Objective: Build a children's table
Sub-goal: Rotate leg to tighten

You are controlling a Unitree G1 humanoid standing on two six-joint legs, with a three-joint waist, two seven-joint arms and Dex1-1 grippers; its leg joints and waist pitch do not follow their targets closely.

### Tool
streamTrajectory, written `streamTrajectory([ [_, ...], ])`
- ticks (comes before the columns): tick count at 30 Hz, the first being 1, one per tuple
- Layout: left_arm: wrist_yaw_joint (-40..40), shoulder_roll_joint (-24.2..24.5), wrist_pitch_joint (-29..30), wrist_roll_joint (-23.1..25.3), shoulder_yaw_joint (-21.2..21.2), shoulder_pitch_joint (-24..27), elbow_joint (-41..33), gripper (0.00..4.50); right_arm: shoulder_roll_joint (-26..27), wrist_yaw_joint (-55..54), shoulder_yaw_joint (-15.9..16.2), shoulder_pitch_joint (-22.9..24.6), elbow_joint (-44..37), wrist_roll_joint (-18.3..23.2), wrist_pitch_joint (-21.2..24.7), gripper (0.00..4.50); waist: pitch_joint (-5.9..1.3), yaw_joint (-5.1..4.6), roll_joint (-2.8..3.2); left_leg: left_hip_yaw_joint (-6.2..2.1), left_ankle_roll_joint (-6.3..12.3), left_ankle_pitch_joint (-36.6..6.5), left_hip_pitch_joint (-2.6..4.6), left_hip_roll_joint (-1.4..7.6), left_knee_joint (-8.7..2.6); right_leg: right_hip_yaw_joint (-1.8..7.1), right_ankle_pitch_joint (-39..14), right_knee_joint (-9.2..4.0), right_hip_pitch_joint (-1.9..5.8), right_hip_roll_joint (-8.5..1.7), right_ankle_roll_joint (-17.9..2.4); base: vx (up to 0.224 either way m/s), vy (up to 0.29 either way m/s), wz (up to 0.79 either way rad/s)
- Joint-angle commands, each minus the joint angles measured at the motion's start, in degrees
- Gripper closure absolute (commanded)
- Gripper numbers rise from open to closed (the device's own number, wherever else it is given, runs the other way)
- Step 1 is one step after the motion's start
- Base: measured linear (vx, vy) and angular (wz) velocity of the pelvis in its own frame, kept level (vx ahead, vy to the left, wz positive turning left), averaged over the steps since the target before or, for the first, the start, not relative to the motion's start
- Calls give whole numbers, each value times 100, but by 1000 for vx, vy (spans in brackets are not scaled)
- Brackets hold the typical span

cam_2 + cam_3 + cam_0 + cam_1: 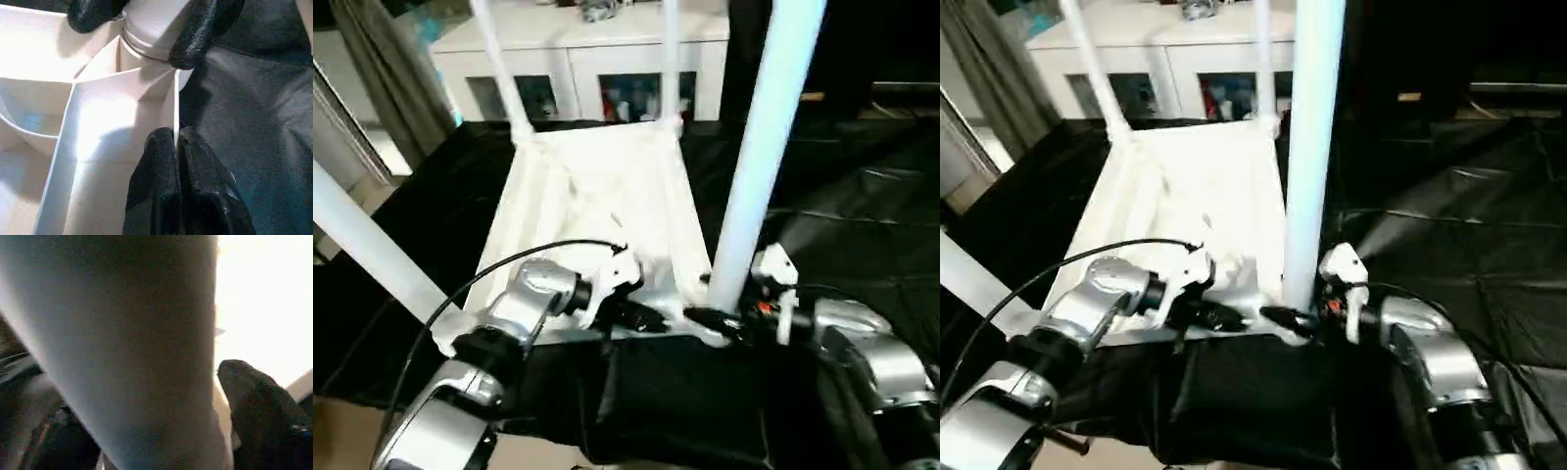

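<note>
From the head views, the children's table (597,206) lies upside down on the black cloth, its near-right leg (759,166) upright between the right gripper (724,318) fingers. In the left wrist view, the left gripper (177,139) pinches the table's edge rib just beside that socket. In the right wrist view the leg fills the spread jaws lengthwise; whether they clamp it, I cannot tell.

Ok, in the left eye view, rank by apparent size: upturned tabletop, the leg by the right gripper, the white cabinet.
1. Tabletop, largest.
2. Leg and cabinet: unsure; the leg stands nearer the camera and the cabinet is partly hidden.
</note>
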Motion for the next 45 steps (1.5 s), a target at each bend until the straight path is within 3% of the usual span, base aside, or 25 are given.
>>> streamTrajectory([
  [1,-409,59,23,-156,-78,11,-222,450,-73,77,49,0,-10,47,114,134,-338,-3,-163,-146,634,-1096,92,337,-372,209,-863,-388,235,-358,-1439,0,0,0],
  [2,-360,57,20,-146,-48,22,-231,450,-44,139,78,-15,-9,72,155,142,-335,2,-208,-136,653,-1054,81,329,-365,208,-895,-399,235,-355,-1418,0,0,0],
  [3,-351,56,22,-145,-43,24,-234,450,-38,151,82,-17,-8,76,161,147,-340,10,-188,-141,657,-1022,76,327,-358,209,-895,-384,240,-363,-1422,0,0,0],
  [5,-52,-33,32,-130,44,15,-221,450,80,49,145,-29,26,44,153,152,-345,21,-249,-141,686,-910,71,333,-357,202,-859,-381,232,-353,-1398,0,0,0],
  [6,50,-62,39,-118,63,9,-214,450,122,-5,154,-26,34,37,156,174,-340,28,-213,-141,678,-920,78,332,-358,204,-894,-376,222,-356,-1399,0,0,0],
  [9,347,-139,91,-57,105,-23,-163,450,264,-324,138,-51,120,-53,232,180,-317,12,-224,-147,570,-1084,83,330,-383,205,-1160,-408,210,-354,-1351,0,0,0],
  [10,759,-269,25,1,196,-91,-23,450,470,-987,92,-144,397,-334,232,187,-306,-2,-224,-147,493,-1203,100,328,-397,207,-1347,-427,193,-350,-1313,0,0,0],
  [15,1857,-677,-156,185,358,-358,425,450,1094,-2923,-241,-377,1224,-815,107,192,-269,-215,-212,-204,71,-1742,91,283,-465,190,-2001,-497,209,-353,-1090,0,0,0],
  [17,2215,-814,-185,240,391,-445,552,450,1282,-3396,-360,-396,1335,-834,174,192,-270,-260,-198,-190,71,-1842,118,280,-458,207,-1867,-517,184,-343,-1100,0,0,0],
  [18,2534,-965,-190,275,413,-529,663,450,1519,-3893,-514,-439,1456,-821,186,192,-282,-278,-132,-187,96,-1857,129,268,-447,213,-1795,-513,175,-344,-1133,0,0,0],
  [19,2609,-998,-191,283,418,-547,688,450,1572,-3992,-546,-447,1480,-817,185,192,-287,-305,-173,-186,110,-1836,116,270,-449,210,-1682,-516,187,-339,-1151,0,0,0],
  [21,2753,-1119,-171,297,412,-587,744,450,1766,-4240,-572,-483,1547,-869,74,192,-289,-300,-185,-179,182,-1770,98,262,-438,208,-1626,-517,197,-343,-1153,0,0,0],
  [22,2766,-1168,-191,307,410,-596,765,450,1836,-4170,-501,-482,1528,-907,-60,192,-285,-291,-102,-185,188,-1768,102,259,-437,205,-1628,-511,194,-349,-1153,0,0,0],
  [23,2748,-1190,-211,307,413,-604,789,450,1877,-4099,-484,-482,1518,-890,-122,192,-284,-308,-151,-176,215,-1813,93,259,-439,199,-1613,-530,195,-340,-1144,0,0,0],
  [24,2656,-1200,-260,309,397,-604,804,450,1941,-3806,-481,-452,1394,-735,-193,136,-290,-302,-153,-178,248,-1831,94,260,-437,199,-1631,-527,204,-345,-1142,0,0,0],
  [25,2633,-1198,-272,311,393,-604,806,450,1951,-3729,-482,-443,1355,-691,-196,122,-289,-299,-151,-184,287,-1834,89,266,-440,200,-1669,-526,212,-347,-1126,0,0,0],
  [26,2528,-1165,-309,298,373,-606,828,450,1941,-3491,-468,-420,1212,-540,-135,122,-292,-292,-41,-195,276,-1826,99,271,-439,201,-1626,-508,205,-350,-1136,0,0,0],
  [27,2474,-1147,-316,291,365,-602,826,450,1922,-3409,-451,-409,1156,-505,-108,120,-296,-314,-93,-191,298,-1859,89,275,-445,194,-1481,-523,220,-331,-1156,0,0,0],
  [31,1945,-972,-395,202,271,-546,763,450,1558,-2743,-165,-292,697,-445,1,74,-327,-281,-98,-173,466,-1481,70,276,-406,189,-927,-461,257,-340,-1297,0,0,0],
  [33,1557,-827,-427,150,221,-472,654,450,1212,-2152,3,-181,440,-398,10,74,-331,-256,-122,-165,559,-1342,55,278,-389,180,-820,-450,279,-342,-1331,0,0,0],
  [34,1455,-788,-431,135,211,-454,624,450,1132,-2018,30,-159,402,-387,9,74,-336,-234,-101,-159,620,-1239,52,283,-375,181,-752,-433,275,-345,-1351,0,0,0],
  [36,947,-578,-412,77,150,-367,479,450,765,-1384,108,-66,248,-339,-15,74,-345,-220,-171,-155,679,-1174,55,299,-371,175,-725,-430,277,-341,-1379,0,0,0],
  [38,568,-390,-366,58,80,-297,373,450,517,-980,101,-26,154,-257,16,74,-338,-162,-145,-142,757,-1107,64,313,-362,181,-761,-413,257,-338,-1418,0,0,0],
  [42,183,-176,-365,-9,75,-212,272,450,264,-623,34,-37,48,-146,136,74,-336,-98,-182,-142,751,-1077,80,333,-369,193,-846,-405,240,-346,-1444,0,0,0],
  [45,25,-89,-313,-62,72,-156,182,450,155,-462,17,-62,7,-53,217,74,-328,-32,-198,-144,620,-1165,99,350,-392,207,-998,-397,222,-346,-1421,0,0,0],
])
